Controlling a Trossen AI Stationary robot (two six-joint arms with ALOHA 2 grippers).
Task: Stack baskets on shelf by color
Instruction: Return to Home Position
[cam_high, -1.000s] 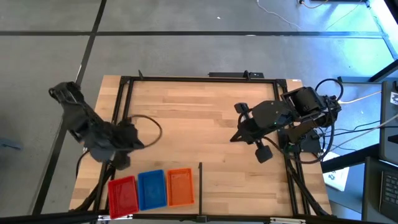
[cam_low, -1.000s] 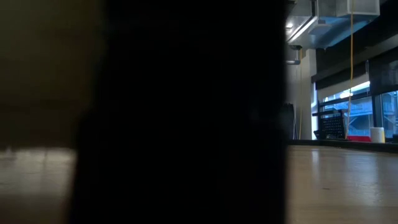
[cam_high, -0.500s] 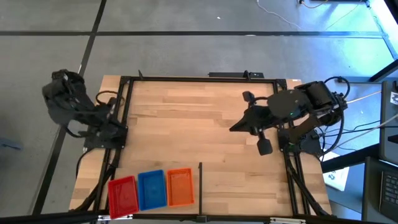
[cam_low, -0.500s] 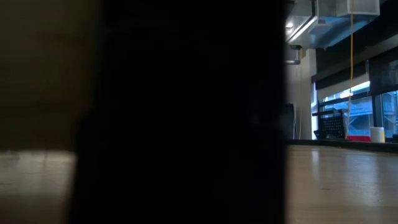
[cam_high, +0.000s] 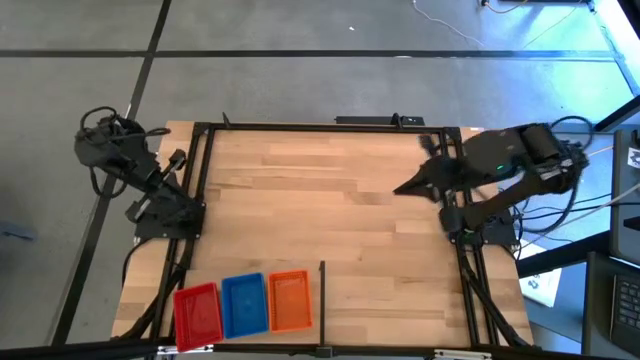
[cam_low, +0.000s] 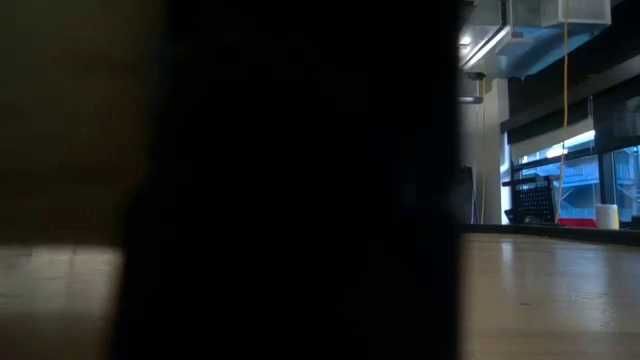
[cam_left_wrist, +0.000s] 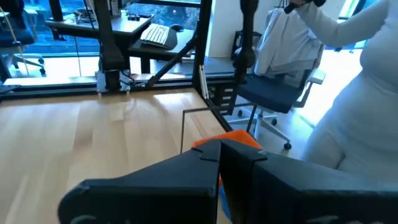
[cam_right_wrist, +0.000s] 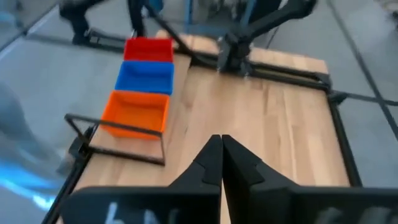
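Observation:
Three baskets stand side by side at the table's near left: red (cam_high: 198, 311), blue (cam_high: 243, 304) and orange (cam_high: 290, 299), resting on the pale wood of the tabletop (cam_high: 255, 283). A thin black divider bar (cam_high: 322, 282) stands just right of the orange one. My left gripper (cam_left_wrist: 219, 147) is shut and empty, folded back with its arm (cam_high: 150, 185) at the table's left edge. My right gripper (cam_high: 401, 189) hangs shut and empty above the table's right part, pointing toward the baskets (cam_right_wrist: 140, 94).
A black frame (cam_high: 300, 126) runs around the tabletop. In the low view a dark shape (cam_low: 300, 180) close to the camera hides most of the table. Beyond the table the left wrist view shows an office chair (cam_left_wrist: 273, 93) and a person in white (cam_left_wrist: 360, 93).
My left arm has drawn back from above the table beside the baskets to the left edge and has turned its gripper up to nearly level. My right gripper has pulled back toward the table's right edge. The baskets have stayed in place.

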